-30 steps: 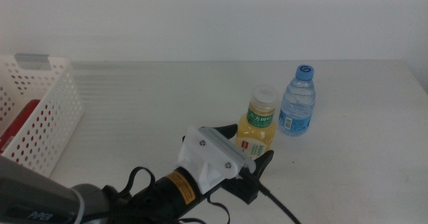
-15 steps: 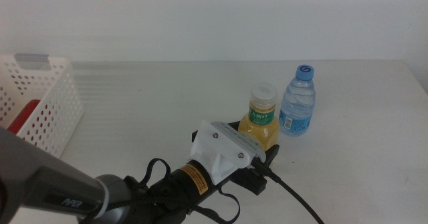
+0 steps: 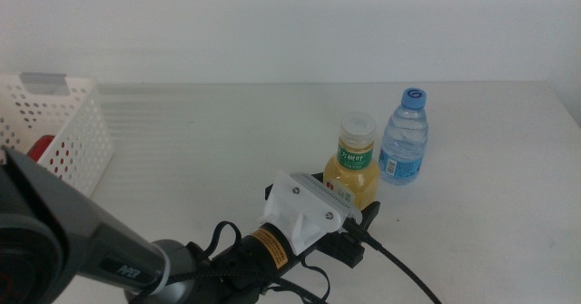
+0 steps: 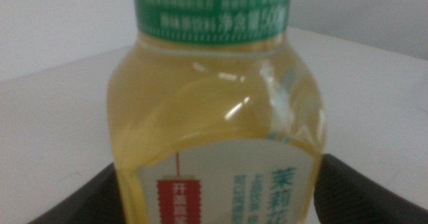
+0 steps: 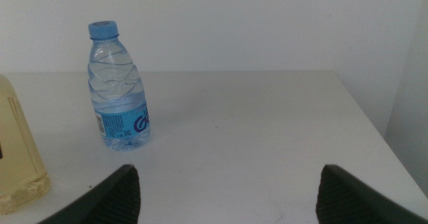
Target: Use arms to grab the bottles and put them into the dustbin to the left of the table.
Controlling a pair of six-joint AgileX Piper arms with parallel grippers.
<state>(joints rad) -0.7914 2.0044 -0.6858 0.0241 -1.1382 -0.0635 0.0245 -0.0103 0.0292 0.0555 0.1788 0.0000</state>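
On the pale table [image 3: 182, 132], our left gripper [image 4: 217, 204] has pushed forward, fingers [image 4: 361, 194] apart around the tea bottle [image 4: 217, 117], ready to close. Right gripper [image 5: 224, 190] waits, open; the dustbin [image 3: 54, 141] stands well beyond.

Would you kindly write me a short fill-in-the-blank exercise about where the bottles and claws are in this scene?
1. The left claw has its jaws on either side of the ____ tea bottle.
2. The water bottle has a ____ cap.
3. The tea bottle stands ____ on the table.
4. The red can lies inside the white ____.

Missing words: yellow; blue; upright; dustbin
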